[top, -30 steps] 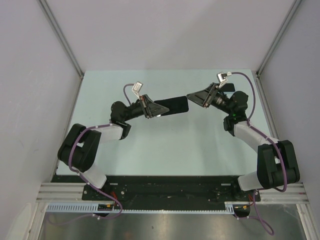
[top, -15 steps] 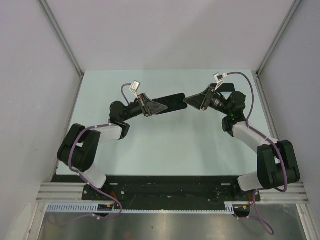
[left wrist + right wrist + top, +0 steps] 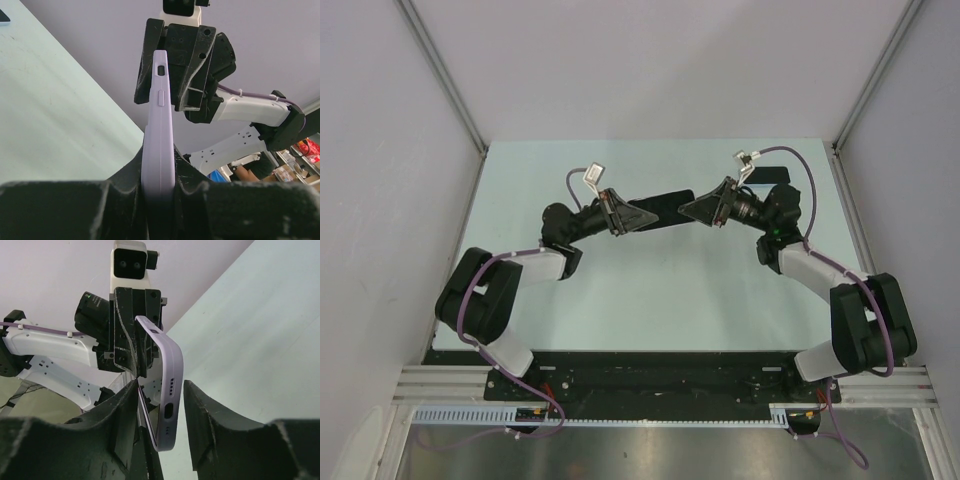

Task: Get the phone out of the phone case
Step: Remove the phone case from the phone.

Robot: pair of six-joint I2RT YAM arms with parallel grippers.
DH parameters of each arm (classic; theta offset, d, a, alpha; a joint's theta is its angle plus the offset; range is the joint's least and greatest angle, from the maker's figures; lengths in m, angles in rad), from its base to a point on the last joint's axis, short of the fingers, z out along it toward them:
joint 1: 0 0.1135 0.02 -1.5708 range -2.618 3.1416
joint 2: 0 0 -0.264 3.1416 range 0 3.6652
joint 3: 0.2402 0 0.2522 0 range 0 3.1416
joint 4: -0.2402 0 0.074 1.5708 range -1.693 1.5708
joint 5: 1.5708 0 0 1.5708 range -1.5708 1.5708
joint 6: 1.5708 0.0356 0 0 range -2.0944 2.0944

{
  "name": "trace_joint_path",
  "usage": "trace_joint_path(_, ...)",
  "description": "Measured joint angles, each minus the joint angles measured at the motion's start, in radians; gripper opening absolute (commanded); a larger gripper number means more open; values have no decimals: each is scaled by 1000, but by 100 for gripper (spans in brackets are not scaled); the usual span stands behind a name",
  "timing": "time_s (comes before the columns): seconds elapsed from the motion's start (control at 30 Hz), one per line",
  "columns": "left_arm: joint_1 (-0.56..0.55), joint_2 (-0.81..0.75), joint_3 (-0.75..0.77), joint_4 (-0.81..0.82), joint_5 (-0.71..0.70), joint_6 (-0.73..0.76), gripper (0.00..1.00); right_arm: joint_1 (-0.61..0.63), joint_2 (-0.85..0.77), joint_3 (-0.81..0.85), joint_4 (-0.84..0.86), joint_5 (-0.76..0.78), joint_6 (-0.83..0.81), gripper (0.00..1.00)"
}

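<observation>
The phone sits in a lilac phone case (image 3: 159, 130) and is held roughly flat in the air over the table. In the top view it is a dark slab (image 3: 660, 205) between the two grippers. My left gripper (image 3: 159, 195) is shut on one end of the cased phone. My right gripper (image 3: 160, 410) is open, with its fingers on either side of the case's other end (image 3: 170, 385), where the port hole shows. A gap shows between the case and the right-hand finger (image 3: 200, 410). The phone's screen faces up and shows in the top view.
The pale green table (image 3: 650, 290) lies under both arms. Grey enclosure walls and aluminium posts (image 3: 445, 85) stand to the left, right and back. The right arm's purple cable (image 3: 810, 165) loops above its wrist.
My right gripper has moved left, and its open fingers now sit around the phone's free end. My left gripper still holds the cased phone, with little change.
</observation>
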Motion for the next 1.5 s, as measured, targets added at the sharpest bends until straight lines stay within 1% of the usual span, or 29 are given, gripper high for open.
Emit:
trace_joint_path(0.03,-3,0,0,0,1,0,0,4,2,0,1,-2,-3,29)
trace_joint_path(0.1,-9,0,0,0,2,0,0,8,4,0,6,-6,-7,16)
trace_joint_path(0.13,-11,0,0,1,3,0,1,8,4,0,10,-10,1,3)
trace_joint_path(0.17,-11,0,0,2,3,1,0,8,4,0,13,-16,7,0)
trace_joint_path(0.23,-11,2,0,11,13,-3,1,6,4,0,23,-34,24,0)
trace_joint_path(0.37,-11,14,5,26,22,-11,8,4,4,0,26,-39,31,0)
trace_joint_path(0.57,-23,46,24,31,28,-16,16,-15,3,2,-11,-55,17,0)
trace_joint_path(0.97,-37,66,39,26,49,-16,27,-23,0,32,-72,-90,-31,0)
trace_joint_path(1.03,-55,73,41,21,59,-16,28,-18,0,36,-90,-102,-45,0)
trace_joint_path(1.07,-63,76,42,19,66,-16,27,-16,0,37,-97,-108,-50,0)
trace_joint_path(1.13,-69,79,44,16,74,-15,20,-14,0,37,-108,-115,-56,0)
trace_joint_path(1.17,-69,79,46,13,75,-14,15,-15,0,38,-112,-116,-56,0)
trace_joint_path(1.23,-69,79,46,13,79,-11,14,-15,-2,39,-121,-114,-54,0)
trace_joint_path(1.3,-69,79,47,15,80,-9,15,-17,-2,40,-126,-116,-50,0)
trace_joint_path(1.43,-69,80,47,14,80,-9,25,-26,-3,40,-128,-118,-45,0)
trace_joint_path(1.5,-71,80,48,10,77,-12,27,-29,-3,40,-127,-122,-45,0)
